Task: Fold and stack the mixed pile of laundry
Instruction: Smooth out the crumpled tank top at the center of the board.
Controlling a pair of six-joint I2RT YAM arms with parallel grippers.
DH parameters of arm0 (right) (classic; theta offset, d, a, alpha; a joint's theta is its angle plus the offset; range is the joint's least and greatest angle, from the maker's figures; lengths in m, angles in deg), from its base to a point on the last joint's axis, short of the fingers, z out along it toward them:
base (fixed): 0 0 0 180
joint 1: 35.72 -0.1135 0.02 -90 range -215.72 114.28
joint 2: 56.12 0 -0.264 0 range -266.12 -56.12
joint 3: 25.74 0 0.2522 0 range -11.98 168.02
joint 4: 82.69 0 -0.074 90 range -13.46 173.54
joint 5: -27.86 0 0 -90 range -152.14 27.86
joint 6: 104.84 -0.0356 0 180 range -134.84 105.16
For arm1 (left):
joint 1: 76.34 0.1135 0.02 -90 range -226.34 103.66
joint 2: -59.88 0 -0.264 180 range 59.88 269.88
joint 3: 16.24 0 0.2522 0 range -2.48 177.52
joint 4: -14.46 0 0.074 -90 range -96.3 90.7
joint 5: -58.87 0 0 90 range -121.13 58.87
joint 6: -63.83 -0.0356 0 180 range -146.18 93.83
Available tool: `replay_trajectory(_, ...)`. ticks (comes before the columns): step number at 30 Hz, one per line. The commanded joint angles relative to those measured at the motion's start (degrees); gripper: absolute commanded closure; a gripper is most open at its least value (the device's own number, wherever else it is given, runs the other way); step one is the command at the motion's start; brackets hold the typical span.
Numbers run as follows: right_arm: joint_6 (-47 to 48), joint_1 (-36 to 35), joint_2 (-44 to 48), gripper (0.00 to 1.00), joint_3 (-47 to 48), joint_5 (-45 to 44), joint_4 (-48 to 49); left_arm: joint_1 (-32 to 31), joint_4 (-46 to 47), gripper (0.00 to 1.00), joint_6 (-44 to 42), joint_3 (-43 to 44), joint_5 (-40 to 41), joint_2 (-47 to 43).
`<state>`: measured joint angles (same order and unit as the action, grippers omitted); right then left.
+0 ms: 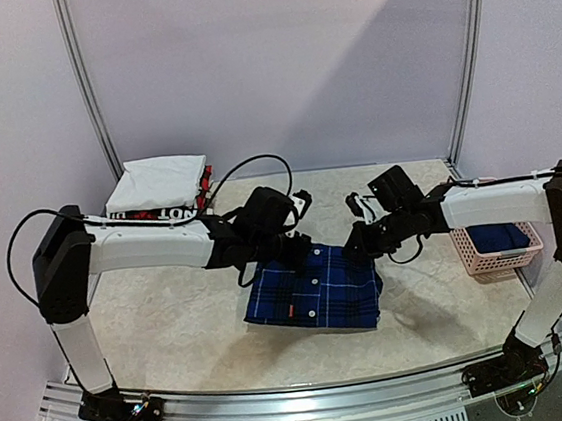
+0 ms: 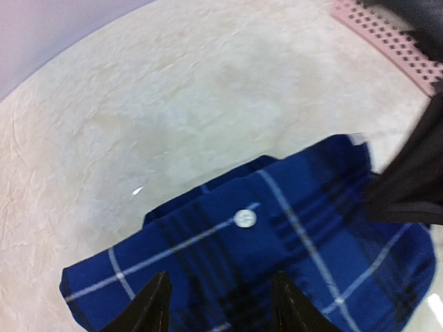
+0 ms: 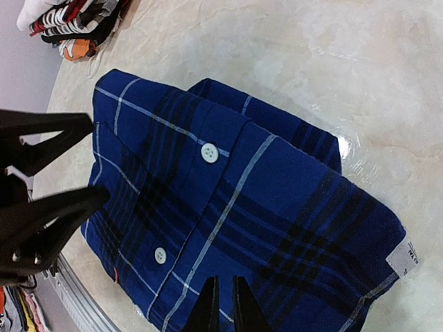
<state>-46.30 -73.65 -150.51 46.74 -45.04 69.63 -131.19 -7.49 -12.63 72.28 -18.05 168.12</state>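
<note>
Cream table (image 1: 173,327), plaid shirt (image 1: 315,292) under left fingers (image 2: 154,304)

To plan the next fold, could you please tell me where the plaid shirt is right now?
In the overhead view, the plaid shirt lies folded at the centre of the table, left of the pink basket.

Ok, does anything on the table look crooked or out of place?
Slightly. The folded plaid shirt isn't flush: a lower layer pokes out past one edge, and a white label sticks out at a corner. Nothing looks spilled or damaged.
</note>
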Motion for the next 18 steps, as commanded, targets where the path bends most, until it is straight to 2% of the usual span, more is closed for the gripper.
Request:
replay_trajectory(1,0.11,1.1,-2.59,0.91,0.23,-2.14,0.55,4.35,-1.44,0.5,-0.77,1.17,-5.46,4.59)
replay_trajectory(9,1.49,4.5,-7.42,0.91,0.55,-0.5,2.05,9.88,1.44,0.54,-0.47,0.57,-9.29,9.29)
replay_trajectory(18,3.35,7.29,-16.14,0.92,4.72,-0.82,1.3,11.08,5.29,0.56,1.73,-5.66,-8.34,10.18)
